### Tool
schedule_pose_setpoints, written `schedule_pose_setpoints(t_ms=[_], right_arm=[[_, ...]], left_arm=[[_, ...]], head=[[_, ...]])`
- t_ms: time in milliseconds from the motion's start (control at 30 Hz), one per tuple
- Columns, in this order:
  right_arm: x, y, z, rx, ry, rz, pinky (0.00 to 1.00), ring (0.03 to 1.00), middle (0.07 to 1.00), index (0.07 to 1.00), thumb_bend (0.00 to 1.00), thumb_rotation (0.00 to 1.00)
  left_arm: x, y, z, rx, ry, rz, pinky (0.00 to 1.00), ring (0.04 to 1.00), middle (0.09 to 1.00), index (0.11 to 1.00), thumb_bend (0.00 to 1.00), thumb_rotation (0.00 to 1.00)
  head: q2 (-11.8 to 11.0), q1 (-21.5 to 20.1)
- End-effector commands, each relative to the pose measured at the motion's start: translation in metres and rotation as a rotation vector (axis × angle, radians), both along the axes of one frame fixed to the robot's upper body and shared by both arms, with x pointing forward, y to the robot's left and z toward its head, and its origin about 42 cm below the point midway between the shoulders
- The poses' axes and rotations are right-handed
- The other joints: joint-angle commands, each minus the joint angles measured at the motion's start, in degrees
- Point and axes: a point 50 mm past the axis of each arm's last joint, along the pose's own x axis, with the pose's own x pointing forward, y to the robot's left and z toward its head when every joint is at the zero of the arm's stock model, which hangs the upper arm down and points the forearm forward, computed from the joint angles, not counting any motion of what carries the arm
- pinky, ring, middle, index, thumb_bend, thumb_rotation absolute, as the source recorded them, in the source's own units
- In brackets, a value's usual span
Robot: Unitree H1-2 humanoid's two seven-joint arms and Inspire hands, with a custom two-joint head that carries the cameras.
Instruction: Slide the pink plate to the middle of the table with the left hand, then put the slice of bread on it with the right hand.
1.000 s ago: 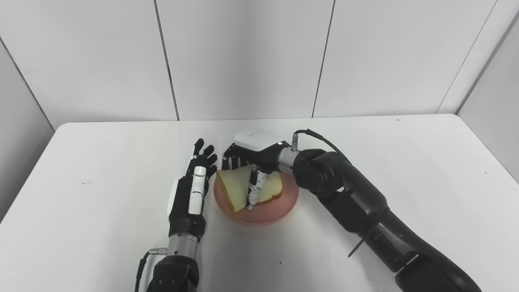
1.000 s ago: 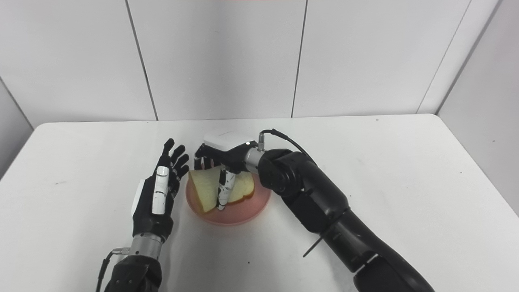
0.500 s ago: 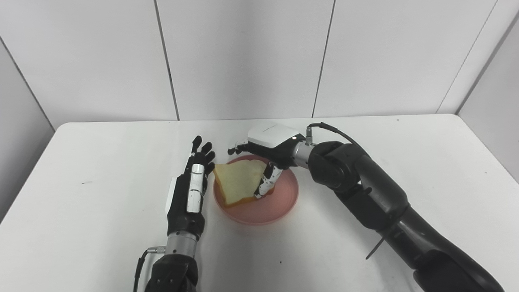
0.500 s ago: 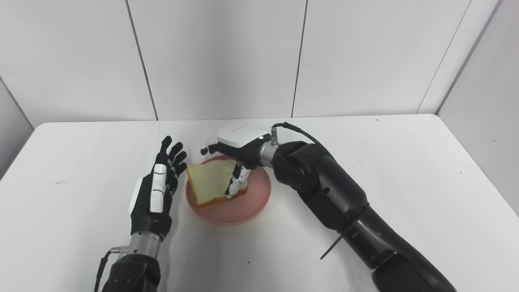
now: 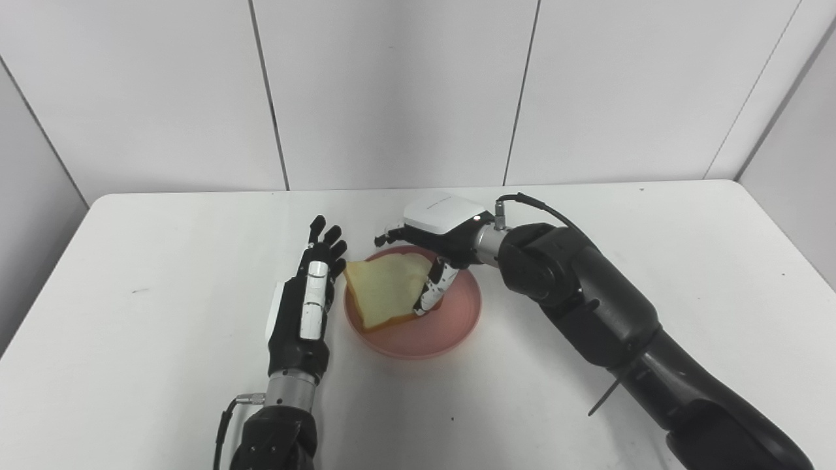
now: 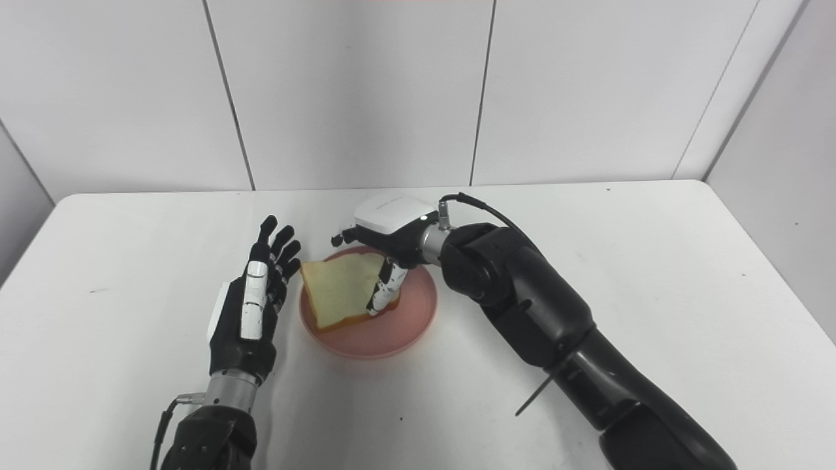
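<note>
Now the slice of bread [image 5: 386, 291] lies flat on the pink plate [image 5: 457, 320], mid-table; a second ago it stood tilted in the grasp. Right hand [image 5: 436, 243] has opened, thumb touching the crust. Left hand [image 5: 305, 307] idle beside the plate, fingers straight, empty. Placement looks done; withdrawal remains.

Plates: you have one pink plate [image 5: 450, 326] on the table.
Bread: you have one slice of bread [image 5: 382, 290], lying on that plate.
Tables: you are working at one white table [image 5: 620, 274].
Hands: you have two in view, the left hand [image 5: 307, 307] and the right hand [image 5: 434, 232].
Arms: two, one behind each hand.
</note>
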Motion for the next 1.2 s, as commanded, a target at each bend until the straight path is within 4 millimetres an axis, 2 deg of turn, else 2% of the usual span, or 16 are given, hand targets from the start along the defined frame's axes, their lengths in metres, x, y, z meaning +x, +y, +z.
schedule_pose_setpoints(t_ms=[0, 167, 267, 333, 367, 400, 467, 533, 567, 600, 667, 767, 833, 933, 1133, 1167], right_arm=[[-0.002, -0.006, 0.029, 0.050, -0.058, -0.027, 0.71, 0.830, 0.854, 0.845, 0.99, 0.35], [-0.010, -0.025, 0.044, 0.261, -0.051, -0.089, 0.79, 0.881, 0.888, 0.891, 0.97, 0.42], [-0.016, -0.042, 0.046, 0.385, -0.065, -0.134, 0.81, 0.894, 0.917, 0.927, 0.97, 0.59], [-0.021, -0.053, 0.045, 0.477, -0.042, -0.207, 0.85, 0.930, 0.952, 0.970, 0.97, 0.76], [-0.025, -0.059, 0.044, 0.525, -0.023, -0.240, 0.84, 0.961, 0.969, 0.991, 0.94, 0.86], [-0.029, -0.065, 0.041, 0.583, -0.002, -0.262, 0.84, 0.965, 0.970, 0.993, 0.94, 0.88], [-0.036, -0.071, 0.036, 0.646, 0.016, -0.295, 0.85, 0.987, 0.991, 0.999, 0.92, 0.97], [-0.047, -0.076, 0.028, 0.705, 0.018, -0.348, 0.87, 0.997, 0.999, 1.000, 0.94, 1.00], [-0.054, -0.078, 0.021, 0.796, 0.032, -0.358, 0.87, 0.998, 0.999, 1.000, 0.94, 1.00], [-0.059, -0.080, 0.015, 0.862, 0.042, -0.365, 0.93, 0.999, 1.000, 1.000, 0.87, 1.00], [-0.069, -0.082, 0.001, 0.995, 0.027, -0.376, 0.95, 1.000, 1.000, 1.000, 0.79, 1.00], [-0.084, -0.082, -0.022, 1.159, -0.024, -0.405, 0.93, 1.000, 1.000, 1.000, 0.77, 1.00], [-0.091, -0.080, -0.038, 1.280, -0.031, -0.427, 0.94, 1.000, 1.000, 1.000, 0.80, 1.00], [-0.100, -0.079, -0.061, 1.446, -0.018, -0.428, 1.00, 1.000, 1.000, 1.000, 0.78, 1.00], [-0.118, -0.073, -0.085, 1.625, 0.028, -0.434, 1.00, 1.000, 1.000, 1.000, 0.68, 1.00], [-0.121, -0.071, -0.088, 1.641, 0.034, -0.439, 1.00, 1.000, 1.000, 1.000, 0.62, 1.00]], left_arm=[[0.007, -0.003, 0.018, -0.008, -0.095, -0.020, 0.95, 0.949, 0.961, 0.974, 0.75, 0.95], [0.008, -0.001, 0.015, -0.007, -0.109, -0.021, 0.94, 0.945, 0.956, 0.967, 0.75, 0.95], [0.007, 0.000, 0.014, -0.001, -0.092, -0.019, 0.94, 0.952, 0.962, 0.976, 0.76, 0.96], [0.006, 0.000, 0.014, -0.008, -0.086, -0.018, 0.94, 0.953, 0.961, 0.973, 0.77, 0.95], [0.006, 0.001, 0.013, -0.010, -0.087, -0.018, 0.95, 0.954, 0.961, 0.971, 0.76, 0.95], [0.007, 0.001, 0.012, -0.013, -0.089, -0.018, 0.95, 0.954, 0.960, 0.971, 0.76, 0.94], [0.008, 0.003, 0.010, -0.016, -0.093, -0.021, 0.95, 0.953, 0.960, 0.970, 0.76, 0.94], [0.009, 0.004, 0.008, -0.012, -0.099, -0.021, 0.95, 0.950, 0.958, 0.969, 0.77, 0.94], [0.008, 0.004, 0.007, -0.014, -0.099, -0.022, 0.95, 0.950, 0.958, 0.969, 0.77, 0.94], [0.008, 0.004, 0.007, -0.016, -0.098, -0.023, 0.96, 0.955, 0.963, 0.976, 0.76, 0.94], [0.007, 0.005, 0.005, -0.016, -0.099, -0.031, 0.97, 0.960, 0.971, 0.985, 0.76, 0.94], [0.009, 0.007, 0.000, -0.011, -0.120, -0.024, 0.95, 0.947, 0.964, 0.974, 0.76, 0.94], [0.010, 0.008, -0.003, -0.012, -0.119, -0.024, 0.95, 0.946, 0.966, 0.973, 0.75, 0.94], [0.010, 0.010, -0.006, -0.017, -0.112, -0.023, 0.95, 0.944, 0.970, 0.967, 0.76, 0.95], [0.012, 0.012, -0.010, -0.023, -0.115, -0.035, 0.98, 0.963, 0.985, 0.987, 0.73, 0.96], [0.012, 0.013, -0.010, -0.024, -0.111, -0.035, 0.99, 0.969, 0.990, 0.994, 0.73, 0.96]], head=[[0.0, 0.0], [-1.0, 0.0], [-1.6, 0.0], [-1.9, 0.0], [-2.2, 0.0], [-2.3, -0.1], [-2.7, -0.1], [-2.9, 0.0], [-3.3, 0.2], [-3.3, 0.2], [-3.6, 0.2], [-4.7, 0.5], [-5.2, 0.7], [-5.7, 0.7], [-6.7, 0.8], [-6.8, 0.8]])
